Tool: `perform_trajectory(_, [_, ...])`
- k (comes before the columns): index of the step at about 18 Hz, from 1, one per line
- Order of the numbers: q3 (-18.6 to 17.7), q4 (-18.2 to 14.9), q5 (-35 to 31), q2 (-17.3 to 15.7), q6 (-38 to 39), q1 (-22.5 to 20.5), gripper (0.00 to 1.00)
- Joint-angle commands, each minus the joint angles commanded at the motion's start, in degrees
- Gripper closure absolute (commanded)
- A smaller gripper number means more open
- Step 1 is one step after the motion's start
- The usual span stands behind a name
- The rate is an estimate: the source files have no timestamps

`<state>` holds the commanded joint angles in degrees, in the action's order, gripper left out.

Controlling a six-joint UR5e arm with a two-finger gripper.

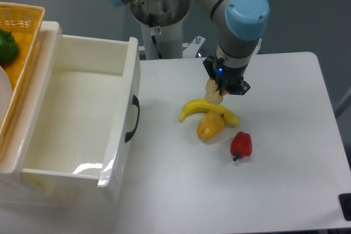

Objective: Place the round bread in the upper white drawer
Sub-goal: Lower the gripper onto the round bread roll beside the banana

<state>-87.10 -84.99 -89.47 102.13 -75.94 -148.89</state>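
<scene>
While the gripper (215, 92) hangs above the banana (207, 110), its jaws pinch the round bread (213, 92), held off the worktop (285, 108). The upper white drawer (130, 80) stands pulled open at the left, well apart.

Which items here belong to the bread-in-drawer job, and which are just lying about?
Job: round bread, gripper shut on it, open upper white drawer.
Lying about: banana, yellow-orange pointed fruit, red pepper, wicker basket, green item in it.
</scene>
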Motion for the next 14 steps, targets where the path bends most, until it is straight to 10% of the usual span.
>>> perform_trajectory(14, [-0.35,-0.53,0.79,-0.79,2.28,0.62,0.98])
